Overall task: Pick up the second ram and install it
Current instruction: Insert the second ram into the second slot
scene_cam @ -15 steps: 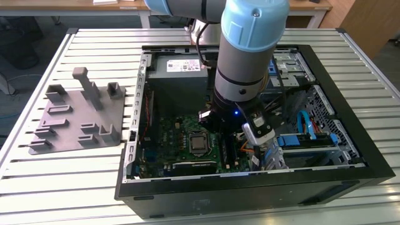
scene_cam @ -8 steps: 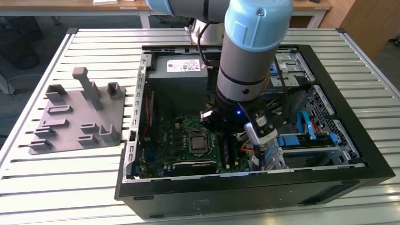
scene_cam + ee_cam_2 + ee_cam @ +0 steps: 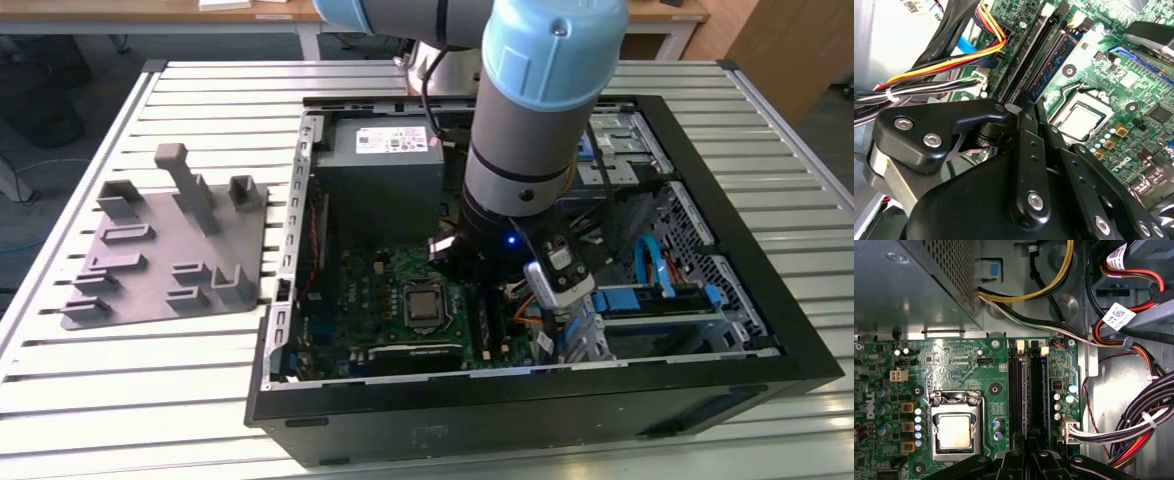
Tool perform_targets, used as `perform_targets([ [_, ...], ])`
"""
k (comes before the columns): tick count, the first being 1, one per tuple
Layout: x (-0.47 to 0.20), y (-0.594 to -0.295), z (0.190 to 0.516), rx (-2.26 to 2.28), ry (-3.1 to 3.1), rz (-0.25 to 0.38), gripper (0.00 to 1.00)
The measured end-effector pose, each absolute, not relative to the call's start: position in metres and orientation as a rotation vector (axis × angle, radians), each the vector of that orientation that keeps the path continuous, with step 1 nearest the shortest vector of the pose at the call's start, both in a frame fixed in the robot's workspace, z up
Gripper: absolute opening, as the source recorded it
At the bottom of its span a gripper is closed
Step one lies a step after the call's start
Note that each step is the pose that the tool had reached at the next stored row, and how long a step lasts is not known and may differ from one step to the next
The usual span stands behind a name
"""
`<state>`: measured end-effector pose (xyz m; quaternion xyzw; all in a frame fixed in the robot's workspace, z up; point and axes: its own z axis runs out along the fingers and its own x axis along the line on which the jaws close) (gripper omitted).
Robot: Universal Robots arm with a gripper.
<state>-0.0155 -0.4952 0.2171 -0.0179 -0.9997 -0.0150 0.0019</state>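
Green motherboard (image 3: 954, 365), black claw (image 3: 1026, 107)

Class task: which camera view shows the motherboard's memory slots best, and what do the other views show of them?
The first wrist view: the memory slots run lengthwise as parallel dark channels beside the processor socket, seen from above. The second wrist view shows them slanted, their near ends hidden behind the gripper. In the exterior view the arm covers only their far ends.

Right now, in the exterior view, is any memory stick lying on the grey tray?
No, the grey tray on the table carries just its own upright posts; no memory stick lies on it.
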Motion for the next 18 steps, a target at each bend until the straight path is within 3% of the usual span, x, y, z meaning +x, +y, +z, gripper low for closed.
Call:
perform_targets([
  [18, -0.0149, -0.492, 0.2156, -0.047, -3.136, -0.061, 0.14],
])
